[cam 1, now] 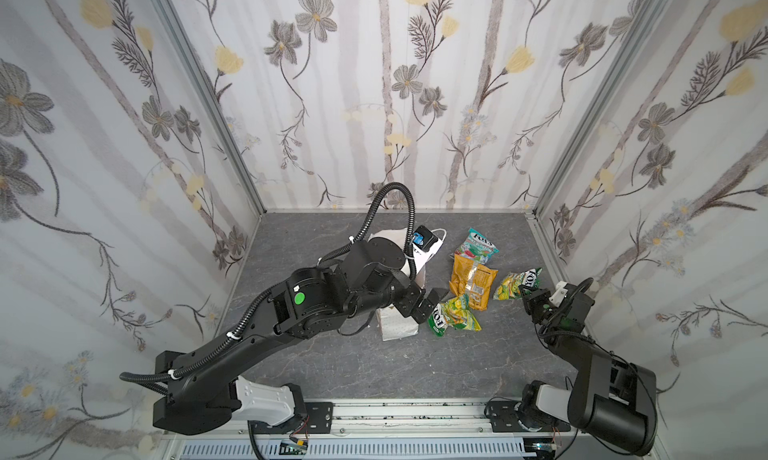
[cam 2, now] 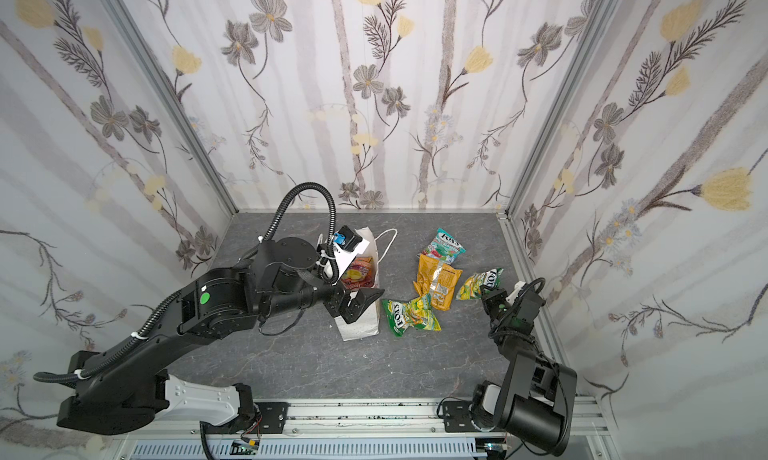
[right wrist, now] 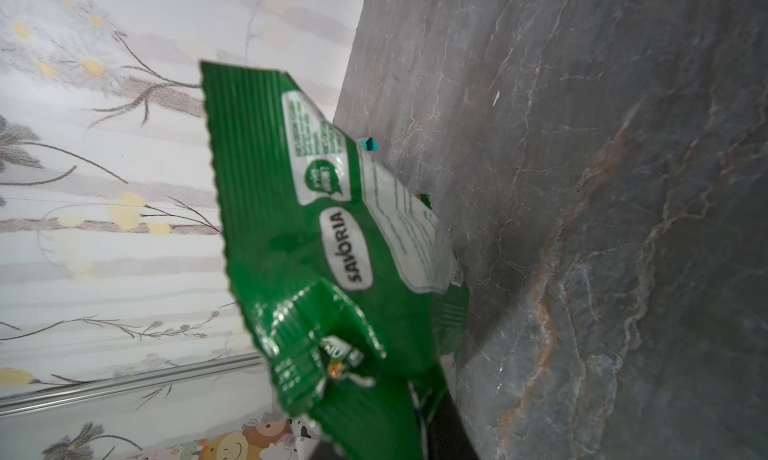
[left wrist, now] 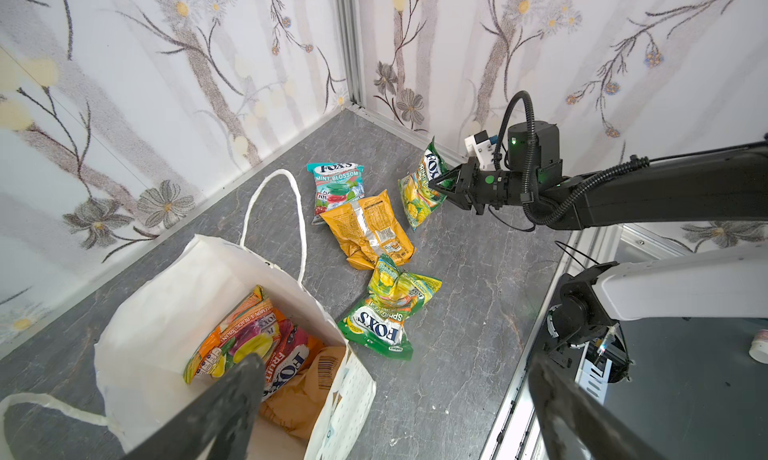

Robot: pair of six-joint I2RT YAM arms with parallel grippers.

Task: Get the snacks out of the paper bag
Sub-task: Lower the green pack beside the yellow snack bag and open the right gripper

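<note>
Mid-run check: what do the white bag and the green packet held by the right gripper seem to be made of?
White bag: matte paper, apparently; its walls stand stiff and keep sharp creases, with no shine. Green packet: glossy plastic or foil-lined film, which one unclear; bright glints, fine crinkles and a serrated sealed edge.

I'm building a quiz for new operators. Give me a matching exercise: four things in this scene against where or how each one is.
1 teal mint packet
2 orange-red fruit packet
3 far-right yellow-green packet
4 left hand

A open, empty
B pinched by the right hand
C lying on the table
D inside the paper bag

Pairs: 1-C, 2-D, 3-B, 4-A
</note>
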